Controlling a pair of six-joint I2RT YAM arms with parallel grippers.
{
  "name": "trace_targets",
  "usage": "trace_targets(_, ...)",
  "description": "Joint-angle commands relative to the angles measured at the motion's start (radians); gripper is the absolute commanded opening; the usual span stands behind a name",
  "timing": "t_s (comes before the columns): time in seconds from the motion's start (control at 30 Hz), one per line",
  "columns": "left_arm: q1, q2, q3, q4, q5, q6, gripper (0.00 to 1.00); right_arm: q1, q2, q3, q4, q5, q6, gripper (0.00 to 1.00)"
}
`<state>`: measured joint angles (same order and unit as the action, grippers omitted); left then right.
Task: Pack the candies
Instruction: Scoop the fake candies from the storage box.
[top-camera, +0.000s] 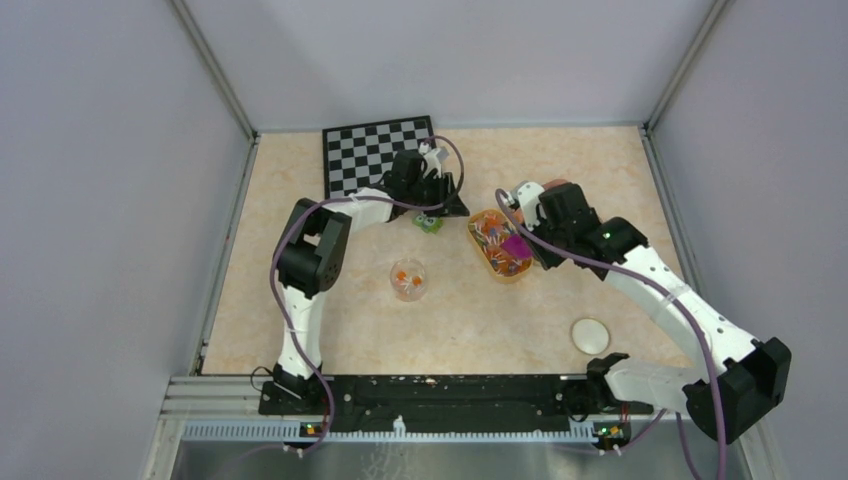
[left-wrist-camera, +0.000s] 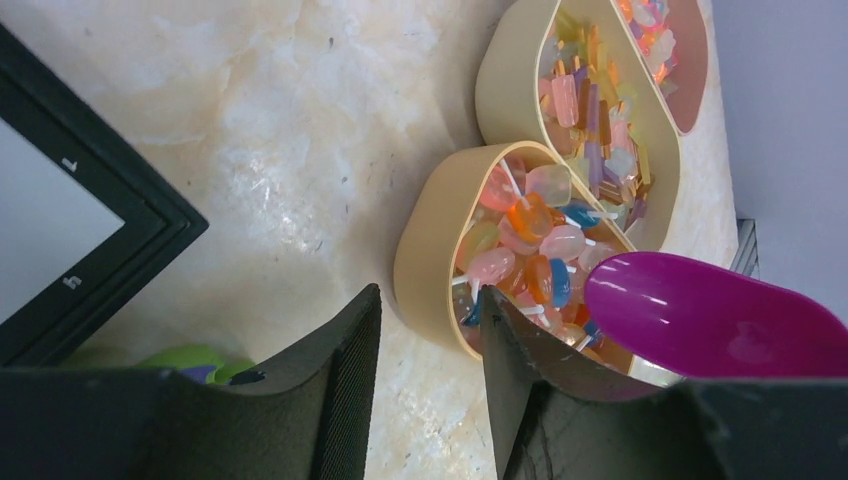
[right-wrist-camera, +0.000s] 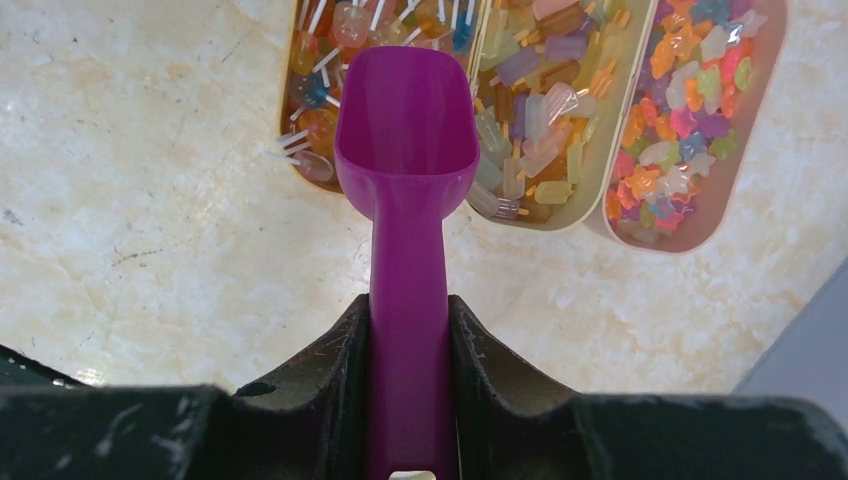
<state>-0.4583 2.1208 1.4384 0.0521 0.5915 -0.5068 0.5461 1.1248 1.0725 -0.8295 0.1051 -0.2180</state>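
Right fingers are clamped on the handle of the magenta scoop, one pad on each side. The scoop bowl looks empty from the right wrist cam. It sits over the beige end tray, mouth pointing into the tray.

The candies are nearly all in three separate side-by-side trays. The end one under the scoop holds stick-type pieces, the middle one a mixed pile, and the far one small pink, orange and blue shapes. A few orange ones are in the clear cup, which stands alone on the counter near the trays, toward the arm bases.

Left fingers are spread with nothing between them, only bare counter and the end tray's wall in the gap. One finger is right at the tray rim; I can't tell if it touches.

Green block is just beside the left fingers, by the corner of the checkerboard. White lid lies well apart, under the right arm.
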Motion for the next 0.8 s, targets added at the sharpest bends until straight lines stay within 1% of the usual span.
trace_targets(0.0, -0.002, 0.030, 0.066, 0.049, 0.060, 0.006, 0.46, -0.016, 0.023, -0.007, 0.013, -0.013, -0.022, 0.00)
trace_targets(0.27, -0.002, 0.077, 0.089, 0.047, 0.104, -0.010, 0.41, -0.035, 0.009, -0.087, 0.125, -0.051, -0.039, 0.00)
trace_targets(0.5, -0.003, 0.085, 0.091, 0.041, 0.115, -0.011, 0.38, -0.039, 0.002, -0.127, 0.166, -0.074, -0.053, 0.00)
trace_targets(0.73, -0.008, 0.101, 0.095, 0.037, 0.139, -0.023, 0.34, -0.039, -0.026, -0.227, 0.294, -0.101, -0.111, 0.00)
trace_targets(0.77, -0.009, 0.099, 0.093, 0.036, 0.140, -0.021, 0.33, -0.039, -0.033, -0.243, 0.310, -0.129, -0.124, 0.00)
